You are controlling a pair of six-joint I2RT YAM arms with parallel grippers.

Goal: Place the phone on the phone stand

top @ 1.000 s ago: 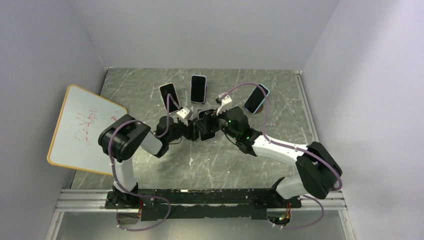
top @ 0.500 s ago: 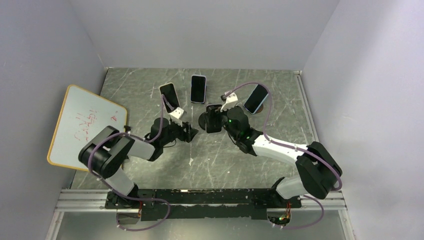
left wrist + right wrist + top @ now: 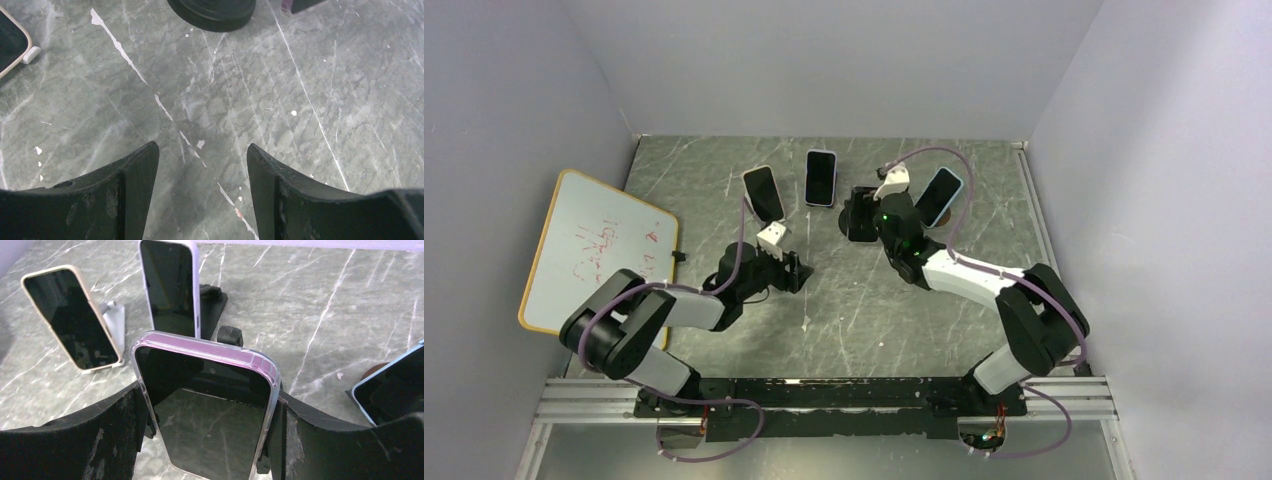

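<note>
So, phone (image 3: 205, 422): pink clear case, dark screen, upright between the right gripper's fingers, screen towards the wrist camera, mid-table just in front of the row of other phones.
right gripper (image 3: 207, 396): pinching phone across its width, one pad on each long edge, roughly mid-height.
left gripper (image 3: 201, 150): claw spread, nothing in it, hovering low over bare table (image 3: 310, 100), well apart from the phone.
phone stand (image 3: 229, 334): black, knob pokes up right behind the phone's top edge; can't tell if the phone already sits in the cradle or only hangs just in front of it.
neighbours: cream-cased phone (image 3: 70, 317) on a white stand to the left, lilac-cased phone (image 3: 170, 287) on a black stand behind, blue-cased phone (image 3: 395, 385) at the right edge; all near, so little room to swing.
handling: probably a rigid slab, moderately heavy for its size, glass face fragile; the case likely gives the pads some grip but its smooth edges may slip.
where to hold: long side edges as now, never the screen; keep the bottom edge free to meet the stand's ledge.
risk: likely tips or knocks the stand if released before it is seated.
</note>
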